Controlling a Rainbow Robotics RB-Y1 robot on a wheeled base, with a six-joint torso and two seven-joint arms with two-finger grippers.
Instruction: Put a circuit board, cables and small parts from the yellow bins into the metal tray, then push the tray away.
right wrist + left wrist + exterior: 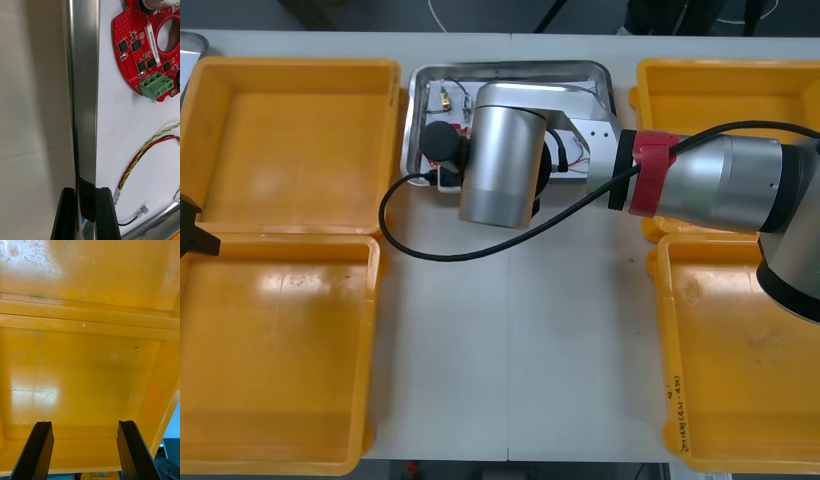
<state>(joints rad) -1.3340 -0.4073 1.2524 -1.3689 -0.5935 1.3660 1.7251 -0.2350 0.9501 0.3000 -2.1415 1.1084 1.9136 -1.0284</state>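
Right gripper (87, 210) pinched the tray (84, 93) rim; tray sat between the bins (290, 130), board (129, 35) and cables (146, 150) inside. We judged it stiff, light, slick: hold the rim, push low. Left gripper (84, 450) gaped over a bin (90, 371).

Light table (480, 360); dark floor (360, 12) beyond far edge.

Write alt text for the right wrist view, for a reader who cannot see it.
The right hand grips the rim of a shiny metal tray between its two black fingers. On the tray's white floor lie a round red circuit board and a twisted red and yellow cable.
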